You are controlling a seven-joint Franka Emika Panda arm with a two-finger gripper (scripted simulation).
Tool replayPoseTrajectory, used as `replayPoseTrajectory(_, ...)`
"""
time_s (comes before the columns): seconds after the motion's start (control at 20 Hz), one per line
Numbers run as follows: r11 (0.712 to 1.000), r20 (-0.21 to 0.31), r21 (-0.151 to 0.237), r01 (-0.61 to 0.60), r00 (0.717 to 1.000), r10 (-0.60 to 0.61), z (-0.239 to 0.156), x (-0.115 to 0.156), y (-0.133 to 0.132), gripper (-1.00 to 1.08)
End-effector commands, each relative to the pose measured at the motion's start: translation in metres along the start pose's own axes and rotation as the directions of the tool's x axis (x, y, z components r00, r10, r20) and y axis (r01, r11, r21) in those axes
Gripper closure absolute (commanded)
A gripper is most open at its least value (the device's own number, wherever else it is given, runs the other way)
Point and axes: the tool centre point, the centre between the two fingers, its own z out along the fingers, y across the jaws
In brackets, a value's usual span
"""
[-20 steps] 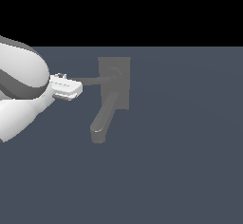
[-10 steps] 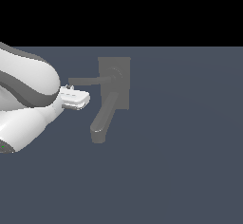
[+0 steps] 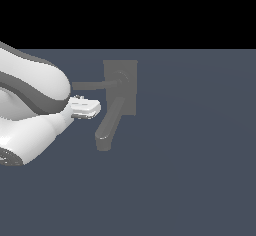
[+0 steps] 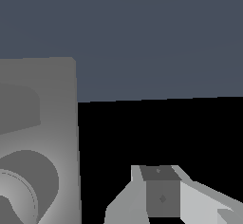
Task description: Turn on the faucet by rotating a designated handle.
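The faucet stands in the middle of the exterior view: a flat grey back plate point(image 3: 121, 70) and a thick curved spout point(image 3: 106, 132) that runs down toward the exterior view's left. The handle point(image 3: 92, 84) is a thin straight bar reaching from the round hub toward the exterior view's left. My gripper point(image 3: 95, 108) sits just below the handle's free end and to the left of the spout, touching neither. No gap shows between its fingers and it holds nothing. In the wrist view the gripper point(image 4: 161, 192) shows beside the back plate point(image 4: 42, 99) and hub point(image 4: 23, 190).
My white arm point(image 3: 30, 110) fills the exterior view's left side. The floor point(image 3: 190, 170) is flat grey-blue all round the faucet.
My gripper has moved toward the exterior view's right and downward, from level with the handle's end to just below it. The handle and spout have not moved.
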Motion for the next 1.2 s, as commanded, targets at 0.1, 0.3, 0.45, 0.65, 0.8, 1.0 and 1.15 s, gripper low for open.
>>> replayPoseTrajectory(0.1,1.000,-0.019,-0.006,0.031,0.999,-0.031,-0.002,0.007,-0.005,1.08)
replayPoseTrajectory(0.3,0.998,-0.009,0.000,0.056,0.998,-0.056,0.006,0.003,-0.014,1.08)
replayPoseTrajectory(0.45,0.998,-0.006,0.001,0.059,0.998,-0.059,0.007,0.002,-0.015,1.08)
replayPoseTrajectory(0.65,0.998,-0.007,0.002,0.058,0.998,-0.058,0.007,-0.003,-0.015,1.08)
replayPoseTrajectory(0.8,0.998,-0.007,0.002,0.058,0.998,-0.058,0.007,-0.017,-0.012,1.08)
replayPoseTrajectory(1.0,0.998,-0.007,0.002,0.058,0.998,-0.058,0.007,-0.036,-0.009,1.08)
replayPoseTrajectory(1.15,0.998,-0.007,0.002,0.059,0.998,-0.059,0.008,-0.050,-0.006,1.08)
